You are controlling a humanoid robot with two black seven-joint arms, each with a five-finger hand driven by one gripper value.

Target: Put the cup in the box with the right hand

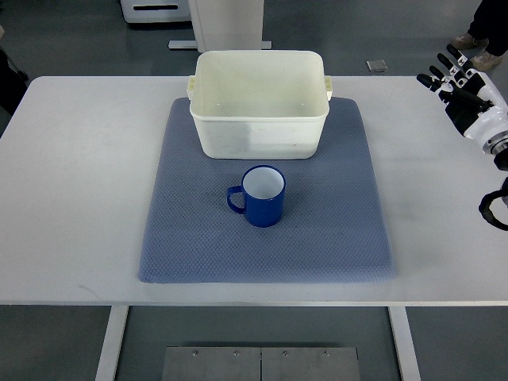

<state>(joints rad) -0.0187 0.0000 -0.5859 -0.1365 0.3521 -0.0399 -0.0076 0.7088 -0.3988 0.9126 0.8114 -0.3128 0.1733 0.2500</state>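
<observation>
Your right hand (460, 83) hovers with fingers (443, 73) spread, holding nothing. Blue cup (262, 196) stands upright on the mat (333, 230), well left of those fingertips, just before the box (259, 111).

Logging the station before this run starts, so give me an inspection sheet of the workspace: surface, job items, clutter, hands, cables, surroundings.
Surface: white table with a blue-grey mat laid in the middle.
Job's things: blue cup upright on the mat, white inside, handle toward the picture's left; white box just behind it on the mat's far edge, open top, nothing seen inside.
Clutter: nothing seen on the table.
Hands: right hand over the table's far right corner, fingers spread, holding nothing, well clear of the cup; left hand not in view.
Cables: a black loop at the right edge, by the right arm.
Surroundings: grey floor, white equipment base beyond the table, a person's shoes at top right.
</observation>
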